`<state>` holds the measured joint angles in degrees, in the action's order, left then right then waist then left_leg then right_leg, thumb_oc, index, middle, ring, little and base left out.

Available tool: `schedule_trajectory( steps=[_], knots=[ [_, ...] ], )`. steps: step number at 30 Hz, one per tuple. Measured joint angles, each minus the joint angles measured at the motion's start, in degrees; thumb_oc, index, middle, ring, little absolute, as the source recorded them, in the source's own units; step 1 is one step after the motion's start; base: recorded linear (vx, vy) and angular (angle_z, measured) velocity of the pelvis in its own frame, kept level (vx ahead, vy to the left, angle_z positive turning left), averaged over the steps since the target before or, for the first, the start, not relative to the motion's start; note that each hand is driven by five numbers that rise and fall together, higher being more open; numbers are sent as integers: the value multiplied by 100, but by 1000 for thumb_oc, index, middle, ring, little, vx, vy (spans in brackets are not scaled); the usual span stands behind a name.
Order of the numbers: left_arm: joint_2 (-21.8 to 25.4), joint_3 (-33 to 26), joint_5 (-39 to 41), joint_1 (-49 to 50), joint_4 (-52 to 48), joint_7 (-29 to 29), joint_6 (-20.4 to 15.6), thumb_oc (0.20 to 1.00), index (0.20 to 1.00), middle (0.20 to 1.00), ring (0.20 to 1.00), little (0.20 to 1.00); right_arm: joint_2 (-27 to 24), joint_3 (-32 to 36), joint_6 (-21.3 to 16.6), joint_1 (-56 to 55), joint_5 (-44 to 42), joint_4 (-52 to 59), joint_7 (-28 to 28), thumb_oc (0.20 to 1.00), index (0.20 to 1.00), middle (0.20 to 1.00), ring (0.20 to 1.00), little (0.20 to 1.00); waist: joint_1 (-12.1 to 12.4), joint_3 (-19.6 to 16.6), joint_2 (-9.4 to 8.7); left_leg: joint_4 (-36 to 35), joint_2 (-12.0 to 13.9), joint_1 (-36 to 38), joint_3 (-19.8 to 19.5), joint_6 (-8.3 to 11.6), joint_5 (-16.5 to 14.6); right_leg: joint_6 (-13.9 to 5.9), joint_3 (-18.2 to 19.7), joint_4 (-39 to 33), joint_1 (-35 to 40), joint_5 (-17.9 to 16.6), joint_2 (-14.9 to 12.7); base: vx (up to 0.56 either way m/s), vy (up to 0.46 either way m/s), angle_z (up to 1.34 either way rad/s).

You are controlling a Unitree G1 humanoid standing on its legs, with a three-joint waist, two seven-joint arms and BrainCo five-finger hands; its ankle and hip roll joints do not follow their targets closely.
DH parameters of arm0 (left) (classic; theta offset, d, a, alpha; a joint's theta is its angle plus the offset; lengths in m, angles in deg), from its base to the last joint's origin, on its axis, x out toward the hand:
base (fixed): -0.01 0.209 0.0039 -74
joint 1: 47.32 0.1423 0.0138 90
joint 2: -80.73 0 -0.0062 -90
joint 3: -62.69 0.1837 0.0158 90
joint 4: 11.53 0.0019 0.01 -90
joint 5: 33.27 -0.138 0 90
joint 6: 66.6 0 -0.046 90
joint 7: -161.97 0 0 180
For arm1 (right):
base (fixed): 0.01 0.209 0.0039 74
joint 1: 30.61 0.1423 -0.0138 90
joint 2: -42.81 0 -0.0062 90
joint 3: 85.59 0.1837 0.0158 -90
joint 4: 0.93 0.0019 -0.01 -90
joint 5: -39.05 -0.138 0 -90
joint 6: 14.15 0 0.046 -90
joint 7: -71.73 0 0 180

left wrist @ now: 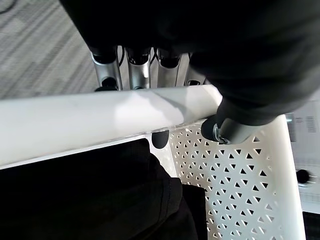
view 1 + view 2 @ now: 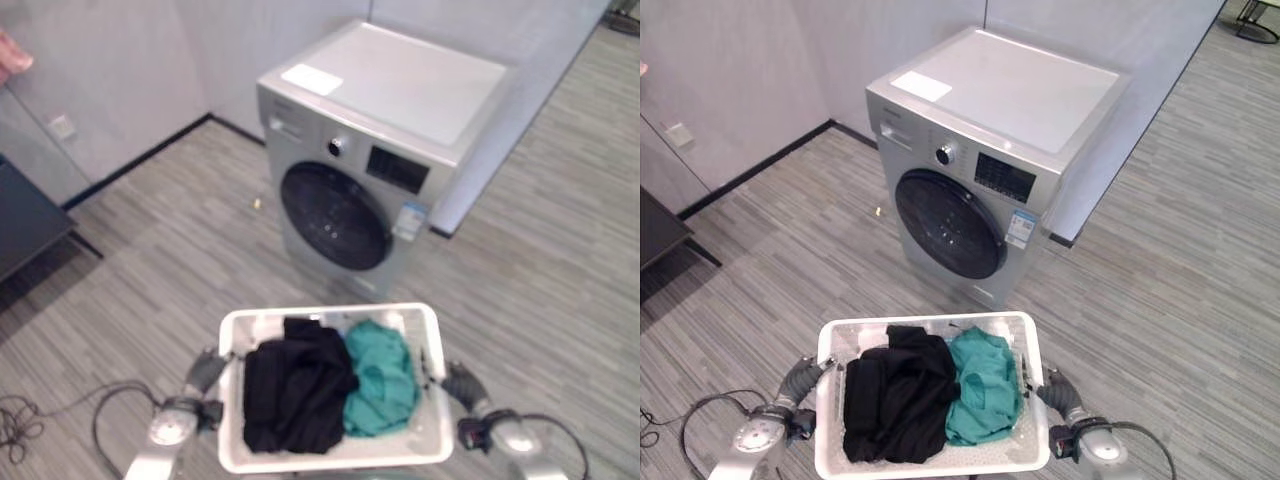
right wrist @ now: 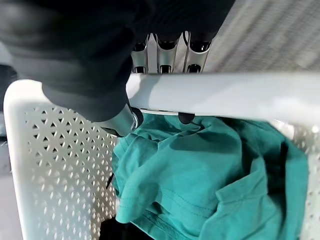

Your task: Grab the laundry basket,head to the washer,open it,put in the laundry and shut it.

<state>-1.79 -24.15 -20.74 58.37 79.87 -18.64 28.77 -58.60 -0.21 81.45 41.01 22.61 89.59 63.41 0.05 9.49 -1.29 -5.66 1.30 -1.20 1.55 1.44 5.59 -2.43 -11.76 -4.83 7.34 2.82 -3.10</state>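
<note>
Washer (image 2: pixel 990 160) at 12 o'clock, near, door (image 2: pixel 948 224) closed. Approach nearly done.
Basket (image 2: pixel 1032 345) at 6 o'clock, lifted, carried between both hands.
Black clothes (image 2: pixel 895 395), green shirt (image 2: pixel 982 385) inside basket.
Left hand (image 1: pixel 145 65), right hand (image 3: pixel 165 57): fingers curled over basket rim.
Remaining: open door, load, shut.

left robot hand (image 1: pixel 135 60): fingers curled, gripping | right robot hand (image 3: pixel 165 52): fingers curled, gripping
</note>
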Motion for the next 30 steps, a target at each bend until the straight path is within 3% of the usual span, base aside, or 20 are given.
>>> schedule_trajectory(
  steps=[5,7,10,12,13,14,16,21,23,24,27,30],
  knots=[
    [713,-550,136,75,-1625,158,-102,200,200,200,200,200,-686,612,-72,44,-643,1365,-230,200,200,200,200,200,33,63,-106,4,102,-82,10,53,42,17,6,2,-89,-11,100,-26,-117,-1],
    [1545,-896,410,81,-2127,399,-110,200,200,200,200,200,-1544,1065,19,-70,-1330,2094,-477,200,200,200,200,200,38,67,-127,4,134,-58,11,73,47,21,-5,-1,-51,-12,141,13,-65,1],
    [2103,-1057,603,14,-2465,463,-108,200,200,200,200,200,-2167,1412,41,-146,-1781,2327,-571,200,200,200,200,200,37,64,-137,4,139,-37,10,82,40,23,-13,-2,-23,-9,154,12,-65,2],
    [2804,-1057,733,-40,-2541,498,-83,200,200,200,200,200,-2800,1531,62,-275,-2096,2368,-712,200,200,200,200,200,45,67,-153,4,147,-31,1,93,49,24,-17,-2,-11,-10,161,2,-121,3],
    [3504,-1065,901,-51,-2600,495,-73,200,200,200,200,200,-3088,1568,82,-440,-2415,2365,-798,200,200,200,200,200,43,91,-205,5,159,39,-17,100,52,23,-22,-2,60,-9,183,-22,-182,10],
    [3685,-1059,912,-181,-2582,493,-48,200,200,200,200,200,-3088,1526,113,-559,-2532,2363,-869,200,200,200,200,200,45,127,-251,145,178,-45,-54,157,30,36,-43,-2,62,-14,201,-38,-228,11],
    [3669,-1053,916,-299,-2532,493,-37,200,200,200,200,200,-3085,1509,155,-645,-2653,2368,-937,200,200,200,200,200,57,169,-309,296,219,-129,-94,202,3,66,-64,-1,54,-13,279,-26,-125,9],
    [3765,-1115,1051,-244,-2483,495,9,200,200,200,200,200,-3136,1553,156,-807,-2925,2484,-979,200,200,200,200,200,163,377,-495,1246,448,-638,-204,454,-255,424,-90,2,17,-49,487,-11,-52,2],
    [3761,-1113,1110,-269,-2419,495,9,200,200,200,200,200,-3146,1556,158,-797,-2982,2498,-995,200,200,200,200,200,187,491,-492,1611,520,-845,-204,441,-304,563,-117,48,-20,-60,524,66,73,1],
    [3763,-1081,1138,-317,-2341,502,8,200,200,200,200,200,-3129,1564,162,-773,-3018,2502,-1000,200,200,200,200,200,186,635,-484,1996,602,-1089,-202,333,-430,669,-146,72,-32,-88,517,87,85,4],
    [3763,-1059,1198,-504,-2045,489,23,200,200,200,200,200,-3101,1779,156,-771,-3360,2506,-1047,200,200,200,200,200,146,684,-513,1876,921,-1159,-241,356,-421,698,-185,84,-122,-98,431,137,88,13],
    [3765,-1051,1254,-909,-1683,476,23,200,200,200,200,200,-3090,2040,24,-375,-3486,2313,-983,200,200,200,200,200,177,699,-525,912,1190,-1199,-393,513,-325,671,18,130,-282,-82,372,205,72,1]
  ],
)
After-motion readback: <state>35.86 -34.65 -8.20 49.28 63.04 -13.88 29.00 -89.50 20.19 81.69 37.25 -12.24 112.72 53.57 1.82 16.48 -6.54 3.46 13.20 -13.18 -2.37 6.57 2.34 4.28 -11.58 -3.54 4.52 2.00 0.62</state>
